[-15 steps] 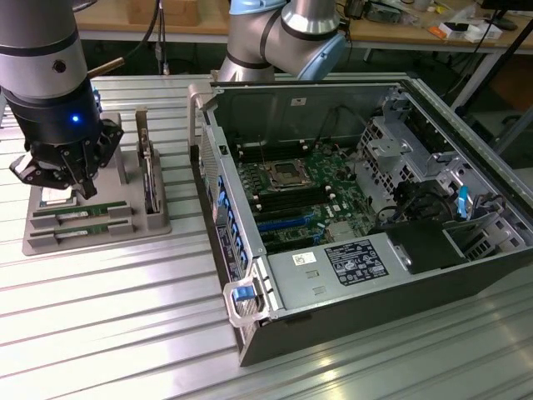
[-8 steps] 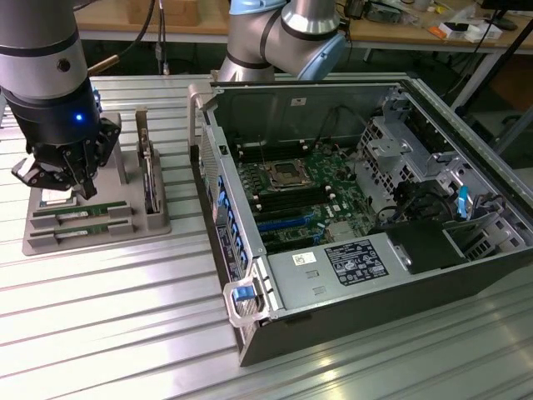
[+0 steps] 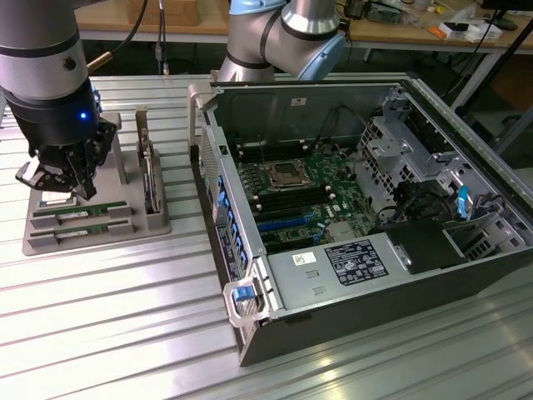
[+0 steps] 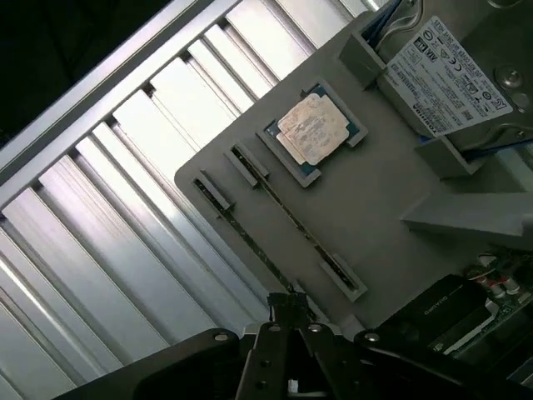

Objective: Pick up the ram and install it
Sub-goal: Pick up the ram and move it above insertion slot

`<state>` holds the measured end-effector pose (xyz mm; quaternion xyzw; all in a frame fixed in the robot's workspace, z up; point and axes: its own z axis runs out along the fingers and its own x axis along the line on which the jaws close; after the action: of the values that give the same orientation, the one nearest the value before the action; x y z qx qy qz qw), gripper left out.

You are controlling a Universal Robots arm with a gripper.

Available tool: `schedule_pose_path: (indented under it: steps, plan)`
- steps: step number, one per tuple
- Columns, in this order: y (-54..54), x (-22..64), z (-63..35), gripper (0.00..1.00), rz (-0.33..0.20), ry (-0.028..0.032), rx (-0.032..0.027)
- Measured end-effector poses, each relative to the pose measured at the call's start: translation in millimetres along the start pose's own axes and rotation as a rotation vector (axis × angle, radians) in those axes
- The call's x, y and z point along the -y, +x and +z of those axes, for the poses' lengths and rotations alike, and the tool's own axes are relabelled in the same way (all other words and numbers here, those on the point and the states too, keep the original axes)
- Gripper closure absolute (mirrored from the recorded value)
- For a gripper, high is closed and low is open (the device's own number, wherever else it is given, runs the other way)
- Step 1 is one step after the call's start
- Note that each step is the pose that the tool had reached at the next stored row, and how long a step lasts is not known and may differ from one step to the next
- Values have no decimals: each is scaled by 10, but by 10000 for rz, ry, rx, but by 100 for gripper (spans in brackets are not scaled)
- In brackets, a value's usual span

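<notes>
- Ribbed metal table point(image 3: 100, 333) is spreading under the pincer and running out on every side of it.
- Open computer case point(image 3: 350, 104) is lying on its side well apart from the pincer, toward the exterior view's right. The side panel is off.
- Motherboard point(image 3: 291, 192) is showing inside the case, far from the pincer. Dark memory slots are running across it.
- Robot arm point(image 3: 42, 75) is coming down from above the pincer, with a blue light glowing on the wrist.
- Grey parts tray point(image 3: 92, 243) is sitting on the table directly beneath the pincer.
- Pincer point(image 3: 81, 190) is hanging over the tray, pointing down. Its fingers are drawn together to a closed tip, and in the wrist view the pincer point(image 4: 287, 312) is showing that same closed tip.
- Hard drive point(image 4: 450, 71) is lying flat in the tray, beside the pincer and apart from it, its white label facing up.
- The ram point(image 3: 90, 207) is lying in its tray slot just below the fingertips, the closest item to the pincer. The tips are not touching it.
- Second ram stick point(image 3: 83, 227) is lying parallel in the next slot, one step farther from the pincer.
- Square silver processor point(image 4: 315, 129) is sitting flat in its tray pocket, near the pincer and not touching it.
</notes>
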<state>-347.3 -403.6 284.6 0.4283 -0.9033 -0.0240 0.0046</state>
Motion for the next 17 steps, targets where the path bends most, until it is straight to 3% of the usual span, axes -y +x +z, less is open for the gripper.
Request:
schedule_pose_path:
  steps: [17]
  plan:
    - [0,0,13,89,-4164,-47,-202]
